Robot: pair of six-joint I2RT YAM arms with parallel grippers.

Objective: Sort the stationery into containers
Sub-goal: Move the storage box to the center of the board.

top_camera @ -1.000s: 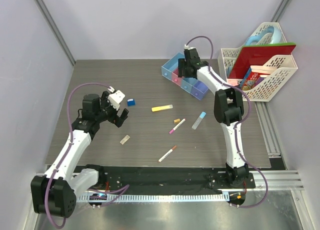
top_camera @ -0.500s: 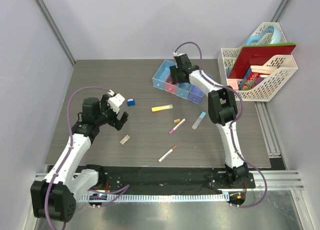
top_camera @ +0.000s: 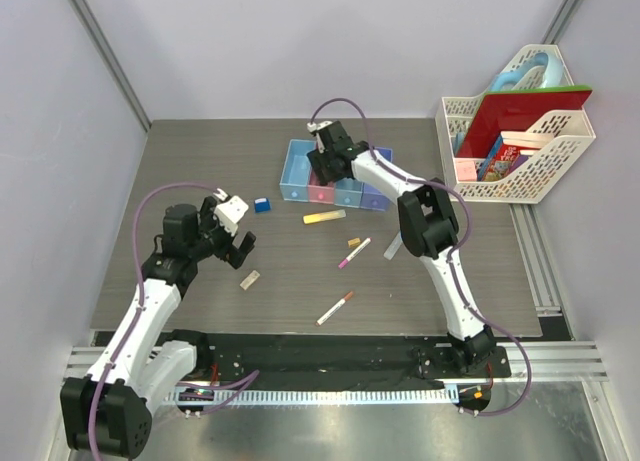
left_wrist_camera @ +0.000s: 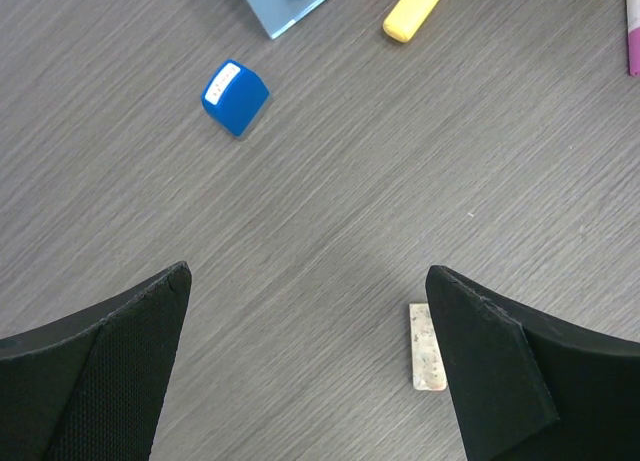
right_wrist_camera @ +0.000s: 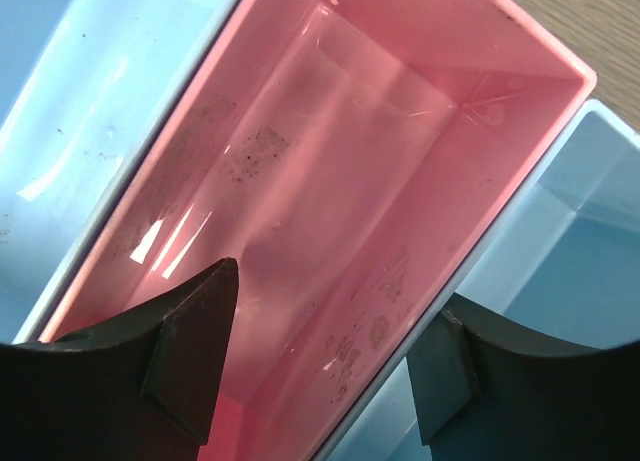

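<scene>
The row of four joined bins (top_camera: 296, 174) lies at the table's middle back. My right gripper (top_camera: 322, 167) is open and reaches down into it: in the right wrist view (right_wrist_camera: 330, 311) one finger is inside the pink bin (right_wrist_camera: 330, 151) and the other inside the light blue bin (right_wrist_camera: 570, 271), astride their shared wall. My left gripper (top_camera: 233, 241) is open and empty; in its wrist view (left_wrist_camera: 308, 273) the beige eraser (left_wrist_camera: 427, 347) lies by its right finger and the blue cube (left_wrist_camera: 235, 96) ahead. The yellow highlighter (top_camera: 324, 218), tan eraser (top_camera: 353, 243), two white pens (top_camera: 354, 253) (top_camera: 335, 308) and the marker (top_camera: 390, 248) lie loose.
Two white lattice baskets (top_camera: 545, 161) with a red folder (top_camera: 520, 116) and books stand at the back right. Grey walls close in the table on the left, back and right. The right arm's elbow (top_camera: 425, 221) partly covers the marker.
My right gripper has moved left and nearer, and the row of bins has moved and turned with it, from the back right to the middle. My left gripper has dropped slightly towards the beige eraser.
</scene>
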